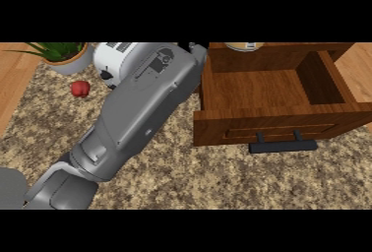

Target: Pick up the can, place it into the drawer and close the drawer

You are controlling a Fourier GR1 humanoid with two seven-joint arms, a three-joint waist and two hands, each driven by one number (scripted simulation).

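The wooden drawer (256,89) stands pulled open at the right, and its inside shows nothing in it. Its dark handle (283,145) sticks out from the front panel toward me. A pale round object (243,46), possibly the can, sits on the cabinet top behind the drawer, cut off by the view's upper edge. A grey forearm (138,108) runs from the lower left up to the top middle. Only a small black part of the left hand (192,47) shows at its end, just left of the drawer's back corner. The right hand is out of view.
A white toaster (115,55) stands at the top left, partly behind the forearm. Beside it is a potted plant (64,55), and a small red fruit (80,88) lies on the speckled rug (218,177). Wooden floor shows at the far left.
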